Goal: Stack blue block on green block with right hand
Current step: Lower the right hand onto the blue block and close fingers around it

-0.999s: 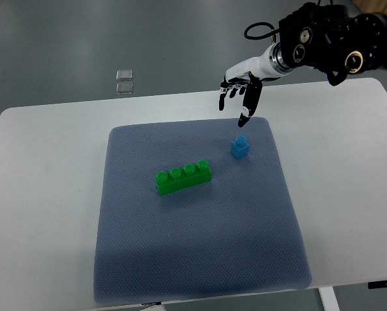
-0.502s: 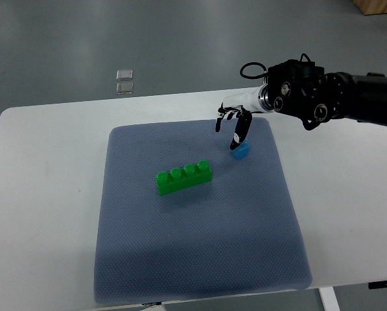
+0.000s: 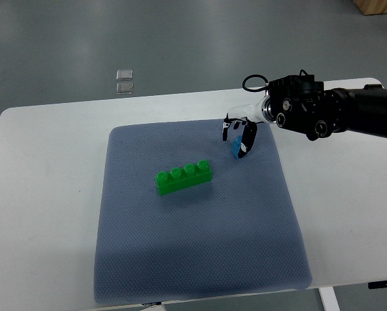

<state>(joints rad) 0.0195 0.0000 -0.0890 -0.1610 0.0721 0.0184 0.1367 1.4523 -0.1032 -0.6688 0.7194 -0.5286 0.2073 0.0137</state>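
Black-tipped fingers (image 3: 247,138) of the right hand (image 3: 240,134) are curled down around the blue block (image 3: 237,149), not yet pinching it, and only a sliver of blue shows between them. The block looks tilted rather than sitting flat, though the hand covers too much of it to be sure. The hand itself is white plastic with dark joints, and behind it a chunky black forearm (image 3: 329,111) with round fittings and a looped cable runs off the right edge.

The block sits near the back right part of a grey-blue mat (image 3: 199,259), a soft-looking sheet with a fine dotted weave and rounded corners. The green block (image 3: 183,177) lies near the middle of the mat, well apart from the hand, down and to the left. It's a long glossy brick with four round studs in a row, turned at a slight angle, with nothing on top.

Plenty of open mat lies between the two blocks and in front of the green one. The mat rests on a smooth white table (image 3: 37,194) with wide bare margins on both sides. Two small clear squares (image 3: 124,80) lie on the grey floor beyond the table's far edge.
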